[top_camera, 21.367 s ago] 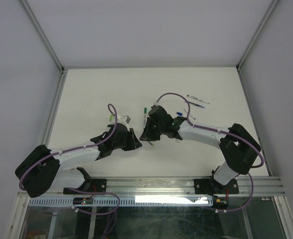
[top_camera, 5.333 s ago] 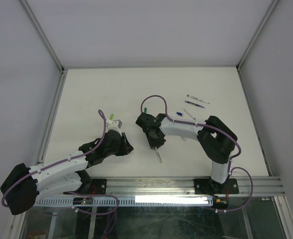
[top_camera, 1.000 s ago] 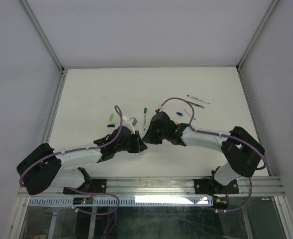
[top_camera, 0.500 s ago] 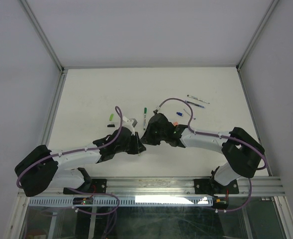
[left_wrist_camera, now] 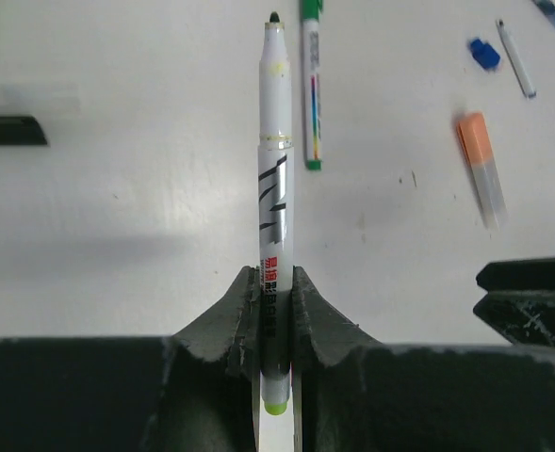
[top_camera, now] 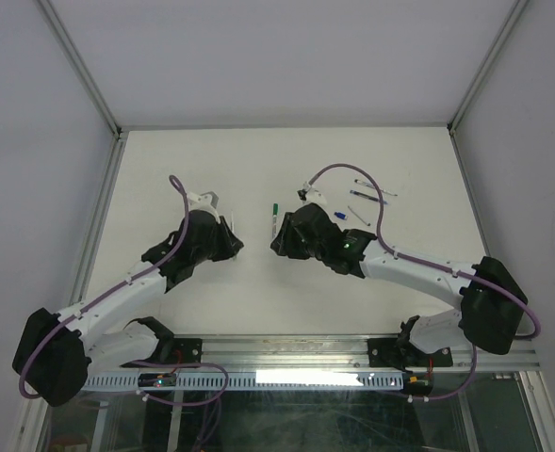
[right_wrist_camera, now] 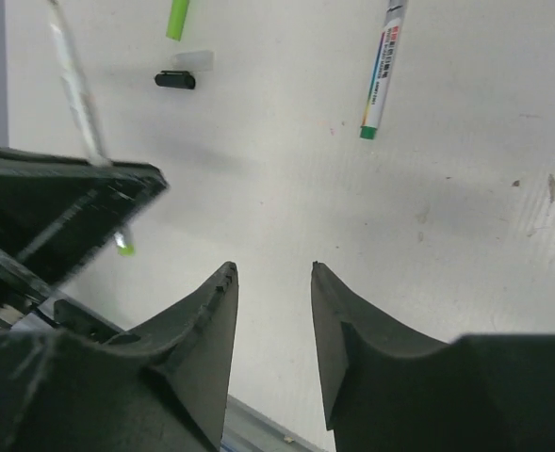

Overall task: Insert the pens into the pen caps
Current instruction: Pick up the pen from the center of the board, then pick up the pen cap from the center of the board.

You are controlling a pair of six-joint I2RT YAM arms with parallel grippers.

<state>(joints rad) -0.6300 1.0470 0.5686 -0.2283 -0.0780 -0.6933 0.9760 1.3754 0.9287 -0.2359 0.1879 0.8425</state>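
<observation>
White-barrelled marker pen, lime tail, tip uncapped: clamped in left gripper. Right gripper jaws apart, holding nothing.

1. Left arm: runs from its base at the near left diagonally forward and to the right, with the wrist low over the desk.
2. Left gripper: jaws closed tight on the lower barrel of a pen, which lies crosswise to the fingers, sticking out on both sides.
3. Right arm: reaches from its base at the near right leftward toward the centre.
4. Right gripper: jaws parted with nothing between them. It faces the left gripper, and the two stand apart.
</observation>
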